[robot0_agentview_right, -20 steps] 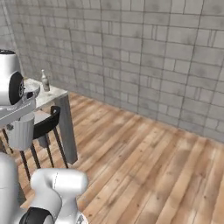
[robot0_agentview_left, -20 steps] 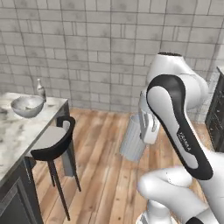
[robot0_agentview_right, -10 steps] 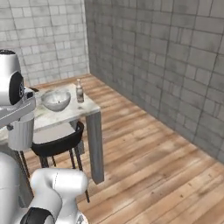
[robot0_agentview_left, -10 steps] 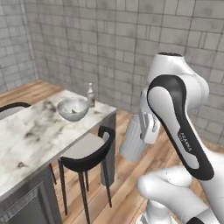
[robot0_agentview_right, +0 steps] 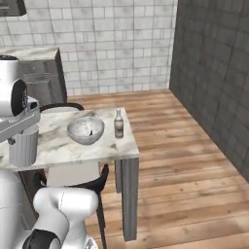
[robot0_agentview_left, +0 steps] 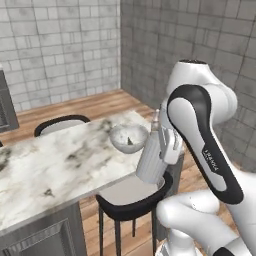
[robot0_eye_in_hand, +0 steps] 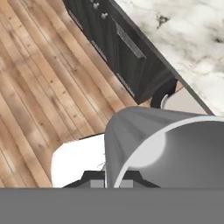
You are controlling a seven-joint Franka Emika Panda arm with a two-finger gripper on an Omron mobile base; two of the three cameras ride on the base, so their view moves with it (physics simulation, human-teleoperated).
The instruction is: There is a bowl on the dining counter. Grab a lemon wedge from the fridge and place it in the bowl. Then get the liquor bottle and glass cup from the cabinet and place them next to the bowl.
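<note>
My gripper (robot0_agentview_left: 161, 150) is shut on the glass cup (robot0_agentview_left: 150, 162), a pale grey tumbler held tilted above a stool at the dining counter's (robot0_agentview_left: 50, 165) near edge. The cup (robot0_agentview_right: 23, 146) hangs left of the bowl (robot0_agentview_right: 85, 130) in the right base view and bulks large in the hand view (robot0_eye_in_hand: 175, 148). The wide pale bowl (robot0_agentview_left: 129, 137) sits near the counter's end with a small dark sliver, the lemon wedge (robot0_agentview_right: 90, 132), inside. The liquor bottle (robot0_agentview_right: 118, 123) stands upright just right of the bowl. My arm hides most of it in the left base view.
A black-backed stool (robot0_agentview_left: 132, 197) stands under the held cup at the counter's near side, and another stool (robot0_agentview_left: 60, 122) is at the far side. A dark grey brick wall (robot0_agentview_right: 214, 73) lies beyond the counter's (robot0_agentview_right: 63, 146) end. Wood floor (robot0_agentview_right: 185, 160) lies open to the right.
Both base views have swung and closed in, so the counter, bowl and bottle now lie nearer and more central. The cup stays in my shut gripper.
</note>
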